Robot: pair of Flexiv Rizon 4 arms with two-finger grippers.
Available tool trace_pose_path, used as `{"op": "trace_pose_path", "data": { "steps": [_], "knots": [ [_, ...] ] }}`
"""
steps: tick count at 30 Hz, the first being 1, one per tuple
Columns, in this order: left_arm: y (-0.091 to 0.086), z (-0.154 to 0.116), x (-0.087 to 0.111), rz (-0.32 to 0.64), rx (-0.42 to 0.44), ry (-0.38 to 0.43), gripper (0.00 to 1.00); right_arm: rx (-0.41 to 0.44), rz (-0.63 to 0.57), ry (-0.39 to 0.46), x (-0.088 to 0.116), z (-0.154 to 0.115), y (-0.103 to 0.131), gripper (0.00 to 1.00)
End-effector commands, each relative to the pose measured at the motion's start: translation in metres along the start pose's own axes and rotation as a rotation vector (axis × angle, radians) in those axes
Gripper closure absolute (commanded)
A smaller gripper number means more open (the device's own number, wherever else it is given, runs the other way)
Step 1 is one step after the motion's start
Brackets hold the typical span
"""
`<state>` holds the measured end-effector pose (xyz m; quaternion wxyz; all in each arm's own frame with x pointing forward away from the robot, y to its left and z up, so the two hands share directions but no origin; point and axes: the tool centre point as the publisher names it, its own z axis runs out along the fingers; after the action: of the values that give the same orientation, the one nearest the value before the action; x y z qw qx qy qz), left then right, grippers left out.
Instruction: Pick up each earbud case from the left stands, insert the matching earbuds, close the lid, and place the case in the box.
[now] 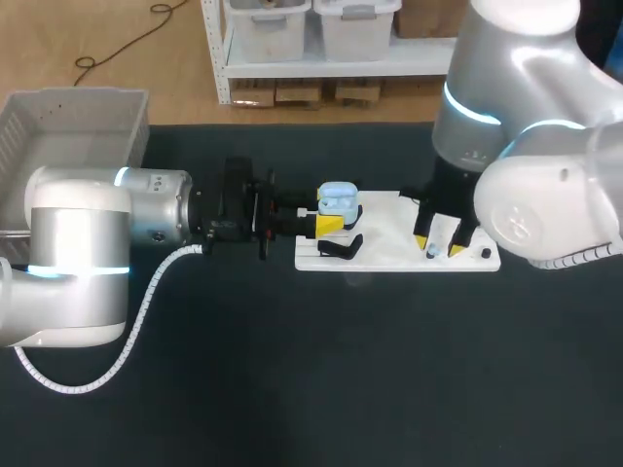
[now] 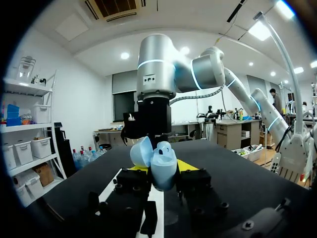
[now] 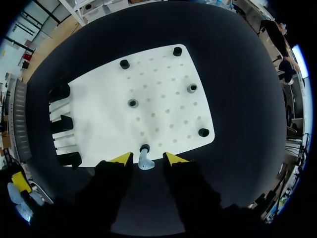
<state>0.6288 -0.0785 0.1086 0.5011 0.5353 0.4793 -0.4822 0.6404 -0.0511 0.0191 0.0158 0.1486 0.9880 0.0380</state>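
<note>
First, from the head view, we see our left gripper (image 1: 331,218) reaching in over the dark table (image 1: 292,389) to the left end of the white board (image 1: 399,255), clamped on the pale blue case (image 1: 338,199), whose lid stands open. The case is held above the board's left end, beside the black stands (image 1: 341,248). Our right gripper (image 1: 438,245) hangs over the board's right end, and the grey box (image 1: 76,94) sits well apart at the table's far left corner. Next, in the left wrist view, the case (image 2: 163,168) is pinched between our own fingers, one on each side, with its lid (image 2: 141,151) tipped back, and our right arm stands straight ahead of it. Last, in the right wrist view, the right gripper (image 3: 147,157) is spread apart at the board's (image 3: 163,89) near edge. A small pale earbud (image 3: 145,162) lies in the gap between the yellow tips, touching neither, right against a dark peg (image 3: 144,148). More pegs (image 3: 124,64) dot the board further ahead.
</note>
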Motion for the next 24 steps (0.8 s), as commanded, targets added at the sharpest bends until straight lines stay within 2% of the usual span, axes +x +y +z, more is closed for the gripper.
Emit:
{"op": "trace_pose_path", "data": {
  "steps": [1, 9, 18, 24],
  "knots": [
    [-0.0009, -0.0001, 0.0005, 0.002, -0.003, -0.002, 1.00, 0.005, 0.005, 0.001, -0.0016, 0.0041, 0.0015, 0.62],
    [-0.0009, -0.0001, 0.0005, 0.002, -0.003, -0.002, 1.00, 0.006, 0.016, 0.002, -0.0032, 0.0065, 0.0009, 0.69],
    [-0.0009, -0.0001, 0.0005, 0.002, -0.003, -0.002, 1.00, 0.004, 0.026, 0.005, -0.0033, 0.0074, -0.0003, 0.70],
    [-0.0009, -0.0001, 0.0005, 0.002, -0.003, -0.002, 1.00, 0.003, 0.027, 0.005, -0.0034, 0.0073, -0.0003, 0.74]
  ]
}}
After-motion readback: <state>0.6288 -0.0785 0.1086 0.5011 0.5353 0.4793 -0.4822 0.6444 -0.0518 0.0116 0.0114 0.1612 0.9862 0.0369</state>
